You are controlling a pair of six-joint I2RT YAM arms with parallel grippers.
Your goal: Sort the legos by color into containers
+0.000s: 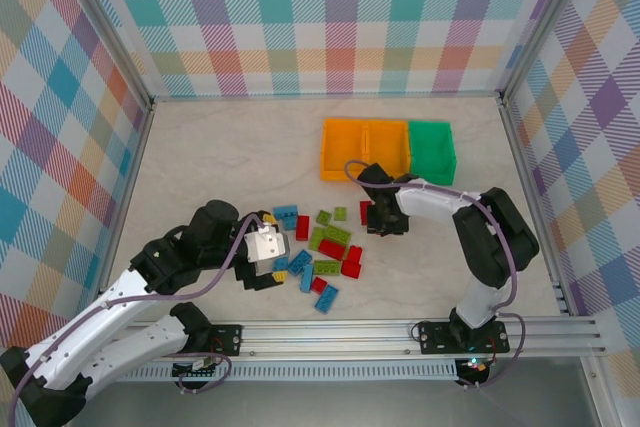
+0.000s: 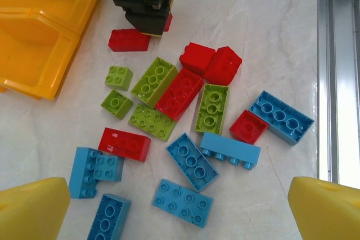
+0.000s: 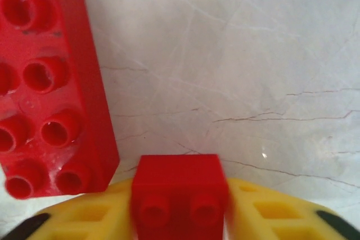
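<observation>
"Two grippers are marked. How does each stand?" the student asks.

"Right gripper (image 1: 383, 219): clamped on a small red brick (image 3: 179, 192), close to the table (image 1: 220, 157), just beside a long red brick (image 3: 50, 82). Left gripper (image 1: 262, 269): fingers (image 2: 326, 206) spread wide, holding nothing, above the loose legos (image 2: 185, 122)."

"And the bins?"

"Two orange bins (image 1: 365, 147) and the green bin (image 1: 432, 150) stand in a row, side by side, beyond the pile."
</observation>
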